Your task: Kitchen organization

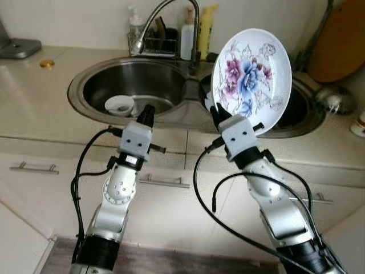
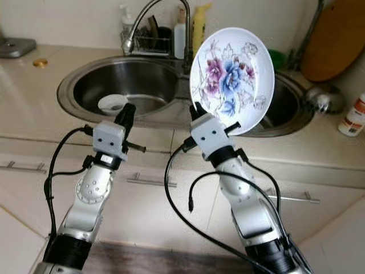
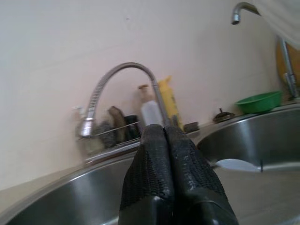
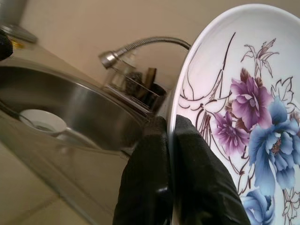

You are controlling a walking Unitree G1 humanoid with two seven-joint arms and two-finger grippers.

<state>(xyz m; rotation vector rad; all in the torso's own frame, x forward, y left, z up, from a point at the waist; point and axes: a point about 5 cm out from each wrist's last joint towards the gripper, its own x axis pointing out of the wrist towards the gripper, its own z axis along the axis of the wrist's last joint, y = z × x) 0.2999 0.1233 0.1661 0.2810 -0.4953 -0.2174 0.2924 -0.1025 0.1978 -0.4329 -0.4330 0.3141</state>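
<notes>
1. The right tool (image 1: 215, 112) is clamped on the rim of a white floral plate (image 1: 251, 77), one black finger on each face; the plate stands nearly upright in the air, its painted side with purple and blue flowers facing the camera, above the right basin of the steel sink (image 1: 91, 77).
2. The left tool (image 1: 148, 114) has its two fingers (image 3: 171, 173) pressed together with nothing between them; it hovers at the front rim of the left basin, pointing forward over it, slightly upward.
3. In the left basin lies a small white bowl (image 1: 120, 105), near the drain; it is just left of the left tool's tips.
4. Behind the sink a curved gooseneck faucet (image 1: 162, 14) arches over the left basin; beside it a wire rack (image 1: 154, 43) holds dark utensils, with a white bottle (image 1: 187, 37) and a yellow bottle (image 1: 206, 28) next to it.
5. A green bowl (image 3: 260, 101) sits at the back of the right basin; a round wooden board (image 1: 341, 43) leans against the wall at the far right of the surface (image 1: 34, 91); a small gold lid (image 1: 47, 63) lies on the surface at the left.
</notes>
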